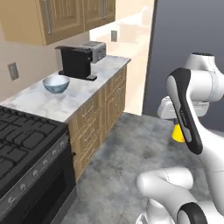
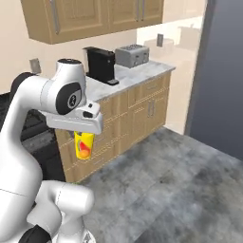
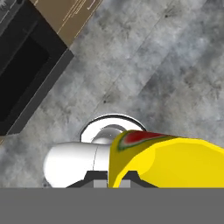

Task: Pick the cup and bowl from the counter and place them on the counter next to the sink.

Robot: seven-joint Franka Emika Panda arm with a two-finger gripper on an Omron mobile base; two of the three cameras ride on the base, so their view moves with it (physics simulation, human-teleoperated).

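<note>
Black gas stove (image 1: 22,140) at 8 o'clock in left base view, cut off by frame edge. Bowl (image 1: 56,83) on marble counter (image 1: 65,105) at 10 o'clock, coffee machine (image 1: 76,62) and toaster (image 1: 97,50) behind it. My gripper (image 2: 84,137) clenched on yellow cup (image 2: 83,144), hanging over grey floor (image 2: 166,175), off counter. My fingertips visible at bottom of hand view, at cup's rim. In left base view cup (image 1: 178,133) mostly hidden by my forearm at 3 o'clock. Hand view: cup (image 3: 175,162) at 5 o'clock, cut off at right edge.
</note>
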